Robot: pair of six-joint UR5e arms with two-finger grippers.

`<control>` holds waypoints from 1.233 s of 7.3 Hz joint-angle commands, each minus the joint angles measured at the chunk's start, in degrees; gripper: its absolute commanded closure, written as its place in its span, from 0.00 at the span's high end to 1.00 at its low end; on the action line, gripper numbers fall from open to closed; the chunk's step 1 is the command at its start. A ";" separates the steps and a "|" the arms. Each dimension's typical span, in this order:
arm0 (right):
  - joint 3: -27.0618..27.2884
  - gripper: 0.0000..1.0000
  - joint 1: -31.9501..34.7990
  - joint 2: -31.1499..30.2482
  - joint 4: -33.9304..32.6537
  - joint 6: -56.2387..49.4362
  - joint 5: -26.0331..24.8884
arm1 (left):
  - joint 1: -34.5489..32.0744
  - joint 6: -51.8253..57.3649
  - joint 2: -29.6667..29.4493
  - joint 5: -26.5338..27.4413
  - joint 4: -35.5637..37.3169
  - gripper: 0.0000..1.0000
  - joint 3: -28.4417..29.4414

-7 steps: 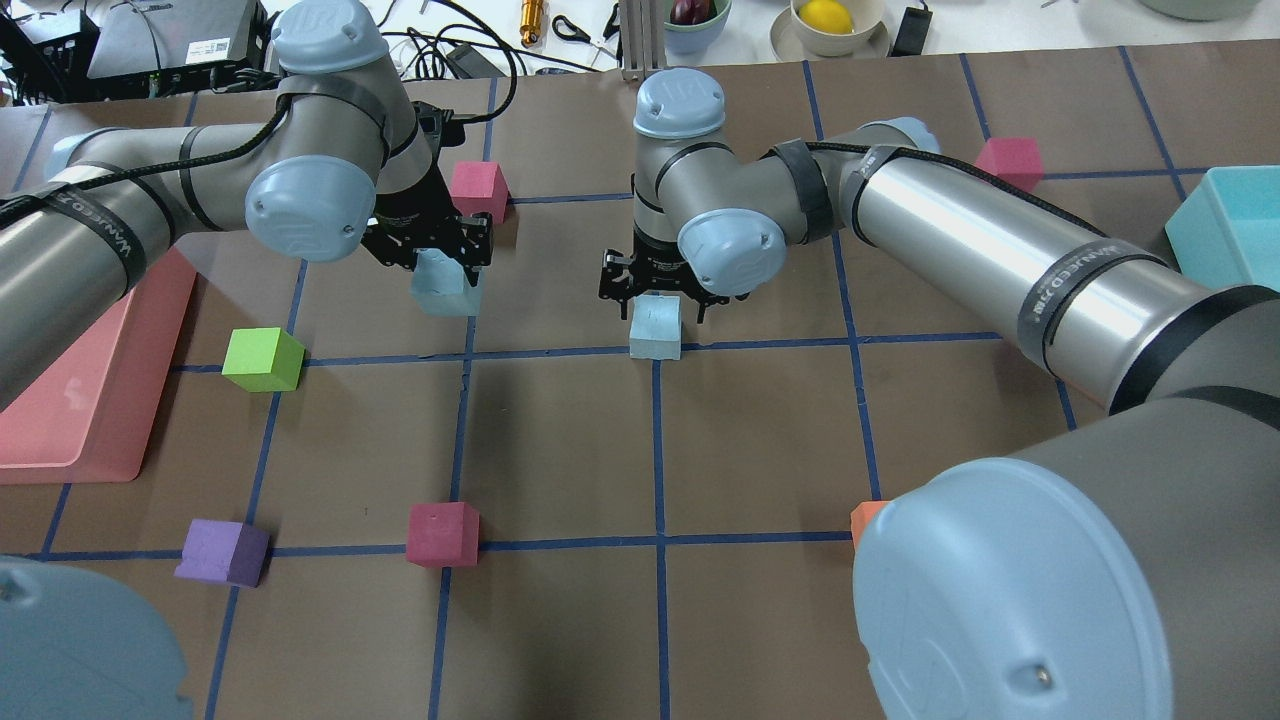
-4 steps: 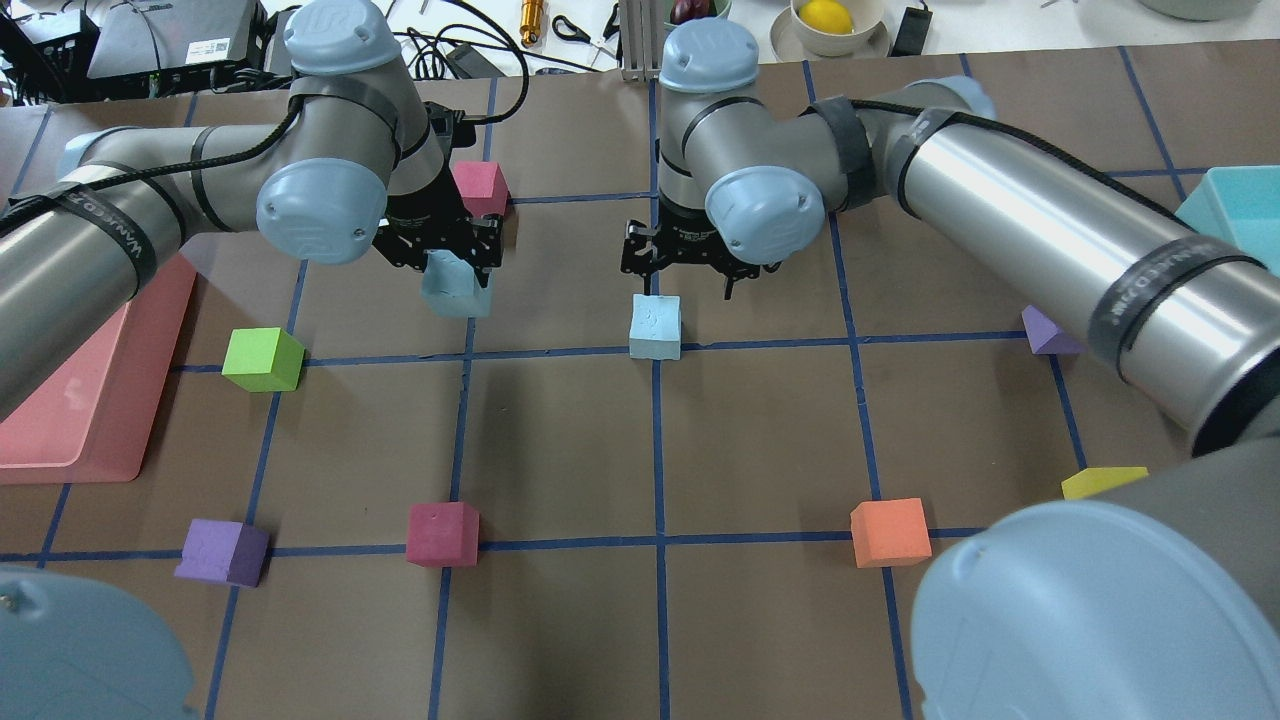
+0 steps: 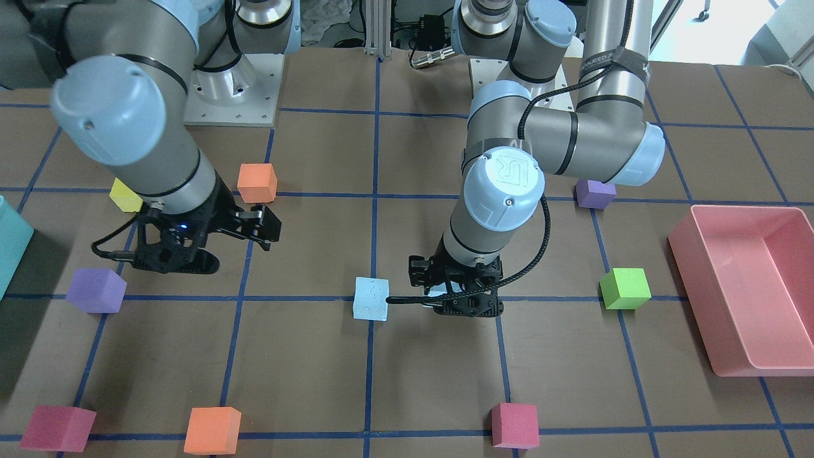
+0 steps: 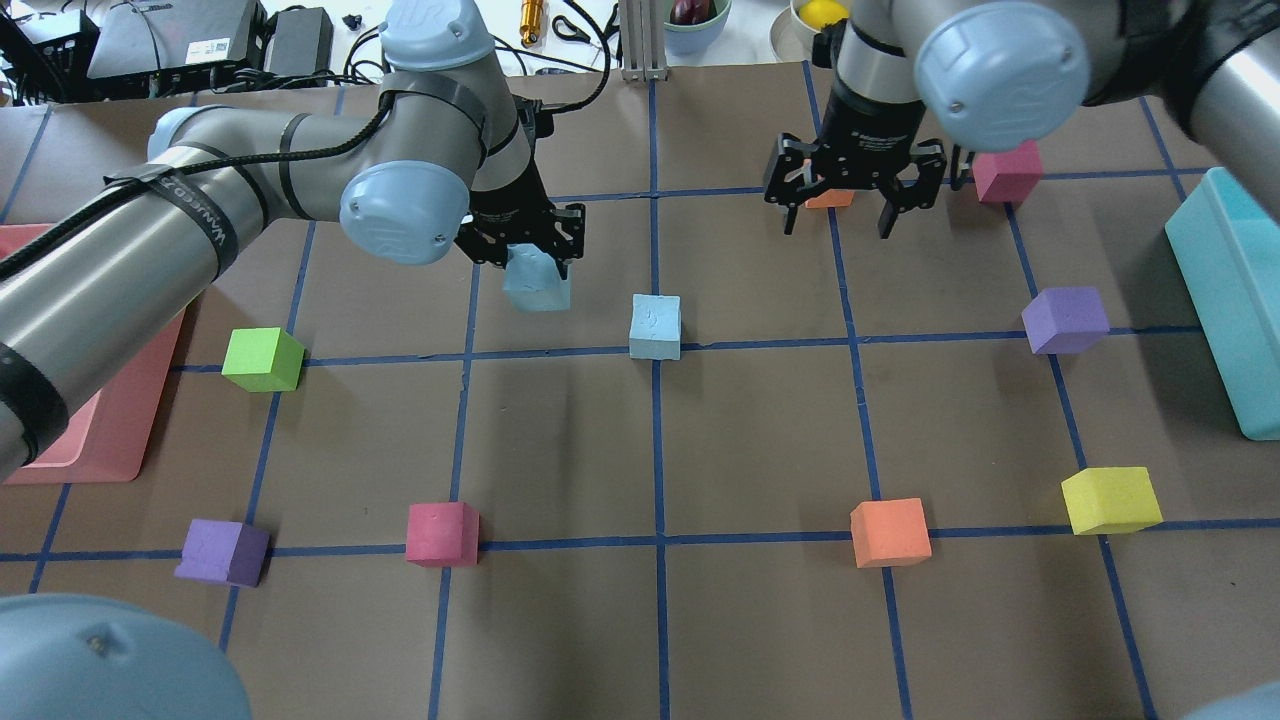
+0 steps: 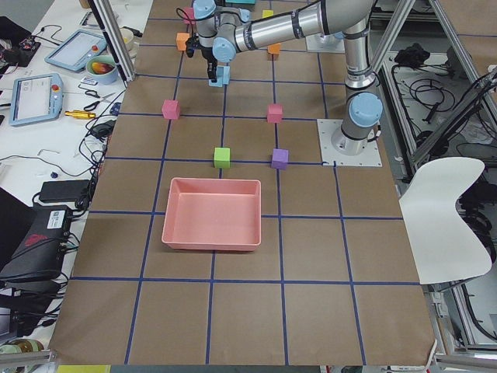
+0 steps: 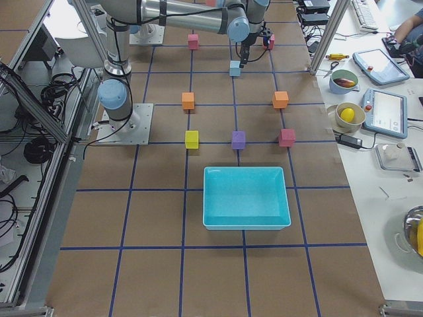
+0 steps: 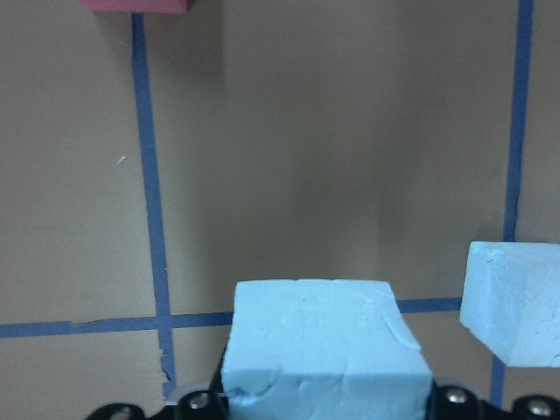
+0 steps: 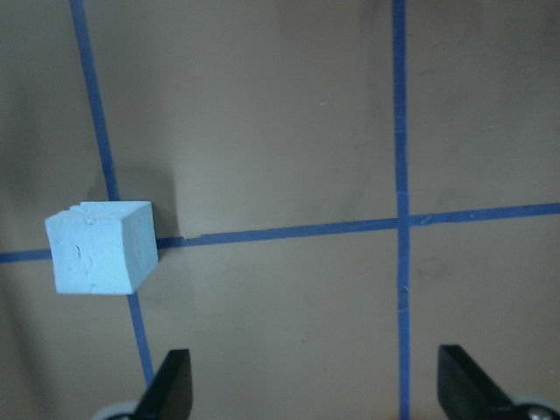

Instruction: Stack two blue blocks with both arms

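One pale blue block (image 4: 655, 327) sits on the table on a blue tape crossing; it also shows in the front view (image 3: 371, 299) and the right wrist view (image 8: 103, 248). My left gripper (image 4: 535, 268) is shut on the second blue block (image 4: 537, 287) and holds it a little above the table, just left of the resting one and apart from it. In the left wrist view the held block (image 7: 324, 337) fills the bottom and the resting block (image 7: 516, 302) is at the right. My right gripper (image 4: 835, 208) is open and empty, raised at the back right.
A pink tray (image 4: 60, 440) lies at the left edge and a teal bin (image 4: 1225, 290) at the right. Other cubes lie scattered: green (image 4: 262, 359), purple (image 4: 1066, 320), red (image 4: 442, 533), orange (image 4: 890, 532), yellow (image 4: 1110, 500).
My right gripper has risen off the resting blue block and drawn away to the back right, open. My left gripper has carried its blue block rightward, toward the resting one.
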 commanded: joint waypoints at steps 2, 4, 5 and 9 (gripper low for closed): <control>5.51 1.00 -4.43 -11.61 1.79 -4.45 -5.80 | -6.46 -3.71 -2.70 -0.70 4.47 0.00 0.93; 5.60 1.00 -3.91 -12.44 1.97 -4.62 -4.85 | -9.18 -6.44 -4.90 1.47 4.48 0.00 2.07; 5.43 1.00 -3.99 -12.96 2.31 -4.45 -4.93 | -9.54 -6.62 -5.69 1.93 4.22 0.00 3.47; 4.72 1.00 -3.82 -14.98 8.82 -5.06 -4.76 | -10.24 -8.64 -7.90 1.50 4.65 1.00 3.75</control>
